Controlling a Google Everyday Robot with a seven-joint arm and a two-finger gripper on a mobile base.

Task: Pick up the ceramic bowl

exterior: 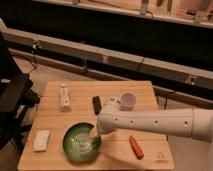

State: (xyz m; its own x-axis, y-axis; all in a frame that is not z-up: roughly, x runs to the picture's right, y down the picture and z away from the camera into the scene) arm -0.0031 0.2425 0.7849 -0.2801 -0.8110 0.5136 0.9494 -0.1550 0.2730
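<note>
Green ceramic bowl (75,146) with pale rings and dark rim, cream hand (94,133) over its rim, white arm (150,122), tan wooden table (142,91), white cup (129,100)

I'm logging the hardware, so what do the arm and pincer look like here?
The arm is a thick, smooth white tube with a row of small dark holes. Its pincer, pale yellowish, sits over the ceramic bowl.

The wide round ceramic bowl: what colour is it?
Green bowl, pale rings inside; camera view. Gripper over its right side.
</note>
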